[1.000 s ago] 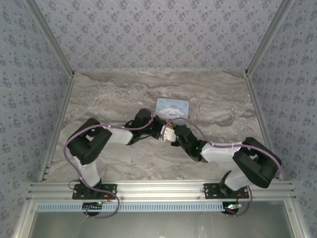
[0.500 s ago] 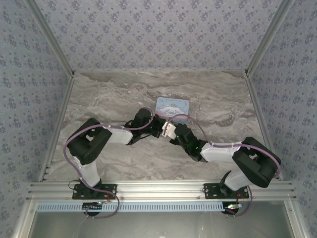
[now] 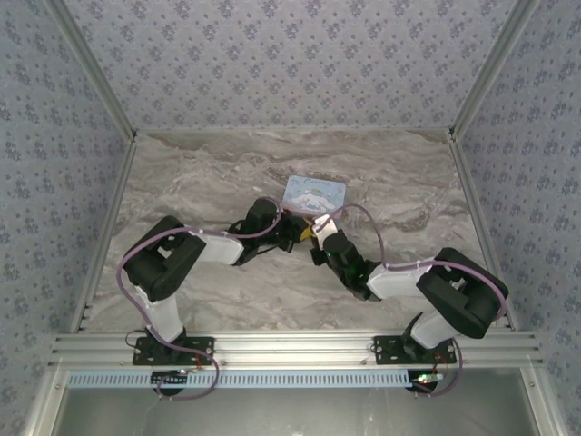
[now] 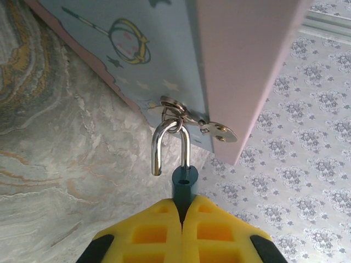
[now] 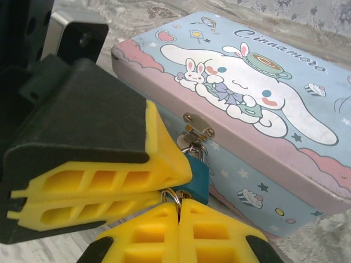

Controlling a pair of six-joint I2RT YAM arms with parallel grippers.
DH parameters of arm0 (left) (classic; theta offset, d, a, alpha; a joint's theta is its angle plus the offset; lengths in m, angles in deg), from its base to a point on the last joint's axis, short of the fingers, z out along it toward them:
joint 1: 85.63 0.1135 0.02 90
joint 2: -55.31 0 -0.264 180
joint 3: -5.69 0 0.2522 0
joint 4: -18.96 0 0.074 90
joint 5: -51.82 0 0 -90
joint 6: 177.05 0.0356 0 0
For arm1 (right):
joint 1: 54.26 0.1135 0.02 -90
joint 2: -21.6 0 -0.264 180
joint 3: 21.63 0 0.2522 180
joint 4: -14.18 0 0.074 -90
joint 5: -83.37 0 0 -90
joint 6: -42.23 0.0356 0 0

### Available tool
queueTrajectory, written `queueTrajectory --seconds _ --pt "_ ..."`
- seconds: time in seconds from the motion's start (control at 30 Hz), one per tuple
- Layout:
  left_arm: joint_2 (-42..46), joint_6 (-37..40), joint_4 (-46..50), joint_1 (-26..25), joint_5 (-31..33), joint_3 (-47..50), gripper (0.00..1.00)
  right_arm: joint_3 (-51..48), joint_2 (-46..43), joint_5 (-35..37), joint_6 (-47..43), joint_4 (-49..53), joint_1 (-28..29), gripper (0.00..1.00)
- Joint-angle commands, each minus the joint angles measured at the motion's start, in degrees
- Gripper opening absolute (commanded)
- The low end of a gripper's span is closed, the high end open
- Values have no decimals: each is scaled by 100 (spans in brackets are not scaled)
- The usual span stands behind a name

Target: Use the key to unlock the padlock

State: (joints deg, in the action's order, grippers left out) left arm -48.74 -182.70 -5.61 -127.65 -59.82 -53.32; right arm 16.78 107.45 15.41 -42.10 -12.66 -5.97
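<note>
Teal padlock [image 5: 198, 173] on cartoon tin box [image 5: 274, 148] hasp, left fingers [image 5: 98, 181] clamping it, right fingers [image 5: 148, 241] pinching key [image 5: 173, 196] below

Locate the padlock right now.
In the left wrist view the padlock is hooked through the hasp of the tin box, body pinched in the left gripper.

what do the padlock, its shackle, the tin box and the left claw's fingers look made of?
padlock: teal body, smooth even coat, probably painted metal, plastic not ruled out.
shackle: likely bare polished steel, mirror glints.
tin box: thin sheet metal, glossy print, riveted silvery hasp.
left claw, shut on the padlock: fingers yellow moulded or printed plastic, hollow ribbed cells, matte.
</note>
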Motion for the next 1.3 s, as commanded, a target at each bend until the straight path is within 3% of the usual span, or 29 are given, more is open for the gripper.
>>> queueTrajectory --seconds 0.0,0.07,0.23,0.53,0.83,1.1,1.27 --pt "16 -6 -315 -72 -244 12 0 -70 107 134 918 -231 -36 0" --pt "15 3 -320 -71 -219 34 3 -116 108 133 1221 -216 -47 0" --pt "47 72 -275 -52 -160 132 25 -313 94 -86 2187 -255 -122 0" --pt "557 533 288 183 -44 455 56 -487 109 -1273 3950 -326 -572 0" --pt "1466 1496 1689 480 324 454 66 -741 135 -1911 5876 -297 -1009 0" --pt "2072 2358 2716 703 707 360 68 -663 119 -2497 6565 171 -1304 1" --pt "2368 3533 3957 827 1225 -160 74 -742 -115 -2520 6678 455 -1451 18"
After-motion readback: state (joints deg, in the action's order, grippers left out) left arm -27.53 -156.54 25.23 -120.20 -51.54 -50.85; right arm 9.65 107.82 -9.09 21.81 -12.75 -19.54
